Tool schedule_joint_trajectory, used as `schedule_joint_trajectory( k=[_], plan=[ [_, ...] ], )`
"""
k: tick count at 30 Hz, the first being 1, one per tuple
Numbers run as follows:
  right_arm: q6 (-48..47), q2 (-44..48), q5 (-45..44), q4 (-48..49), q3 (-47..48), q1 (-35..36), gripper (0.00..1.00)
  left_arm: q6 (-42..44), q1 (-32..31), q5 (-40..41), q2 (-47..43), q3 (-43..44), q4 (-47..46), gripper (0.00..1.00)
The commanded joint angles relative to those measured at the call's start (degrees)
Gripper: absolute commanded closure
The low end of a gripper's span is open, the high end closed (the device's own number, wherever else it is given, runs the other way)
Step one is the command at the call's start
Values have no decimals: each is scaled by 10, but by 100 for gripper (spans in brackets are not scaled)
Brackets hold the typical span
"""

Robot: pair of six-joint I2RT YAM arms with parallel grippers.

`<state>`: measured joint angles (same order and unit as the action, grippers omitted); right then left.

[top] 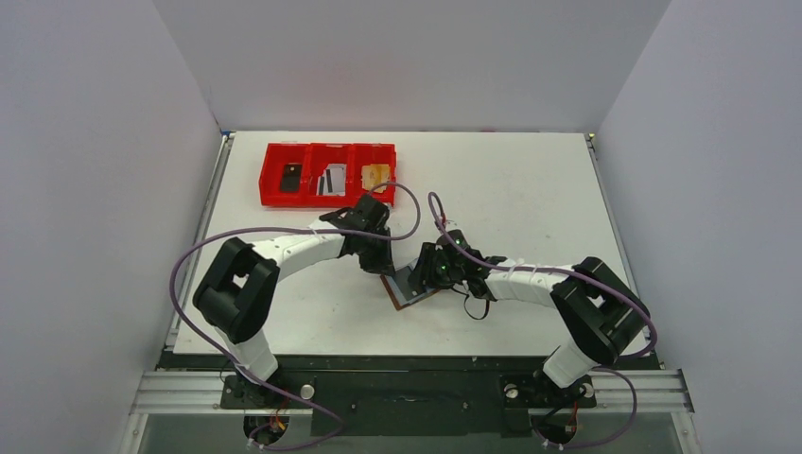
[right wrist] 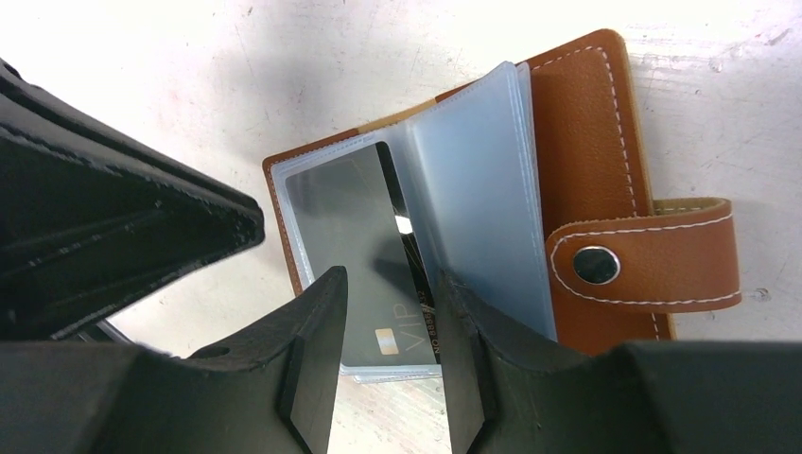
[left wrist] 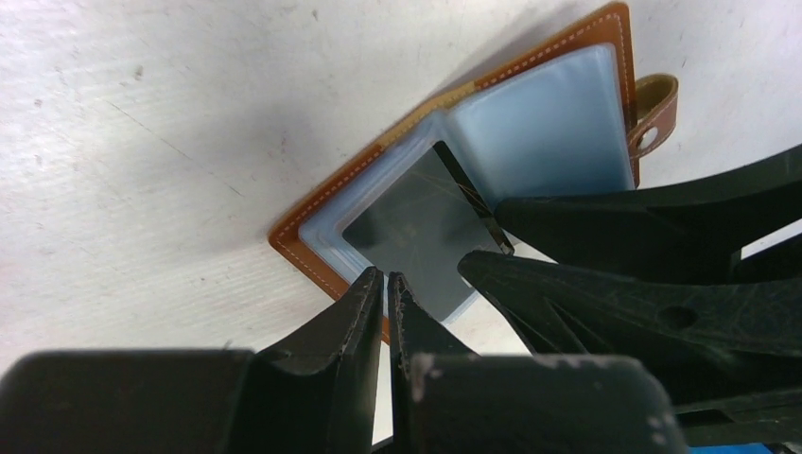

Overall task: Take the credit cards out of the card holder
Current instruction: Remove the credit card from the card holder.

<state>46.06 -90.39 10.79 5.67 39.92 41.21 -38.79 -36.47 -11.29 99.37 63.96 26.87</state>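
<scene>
The card holder (top: 412,289) lies open and flat on the table (top: 530,189), a little nearer than its middle and between the two arms. One dark card (right wrist: 364,236), marked VIP, sits in a clear leaf beside the turned sleeves (right wrist: 473,170); how far it is drawn out cannot be told. The right fingers (right wrist: 312,331), reaching in from three o'clock of the holder, stand half apart about this card. Whether they bear on it cannot be told. The left fingers (left wrist: 355,322), at ten o'clock of the holder, are closed to a slit on its edge, where a sliver of brown leather shows between them. The step in hand is judged to be the drawing of this card. It is best done with the holder pinned down by the left fingers, the card taken squarely at its free end, and the pull made low along the line of the sleeve's mouth, so that no loose leaf is caught and the cover is not lifted. The strap tab (right wrist: 653,255) is best left untouched. At eleven o'clock of the holder a red tray (top: 284,200) stands on the white, faintly scuffed table, with cards (top: 331,179) in its middle and right compartments. Plain pale walls (top: 95,142) enclose the table on three sides.
</scene>
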Motion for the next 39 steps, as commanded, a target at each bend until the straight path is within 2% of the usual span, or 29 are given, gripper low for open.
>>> schedule_joint_trajectory(
  k=[1, 20, 39],
  plan=[
    [15, 6, -10, 30, -8, -4, 64, -2, -18, 0, -15, -1, 0, 95],
    [89, 36, 10, 74, -44, 24, 65, 12, -19, 18, 17, 10, 12, 95],
    [138, -10, 54, 162, -69, -1, 73, 26, -21, 39, 2, -1, 31, 96]
  ],
)
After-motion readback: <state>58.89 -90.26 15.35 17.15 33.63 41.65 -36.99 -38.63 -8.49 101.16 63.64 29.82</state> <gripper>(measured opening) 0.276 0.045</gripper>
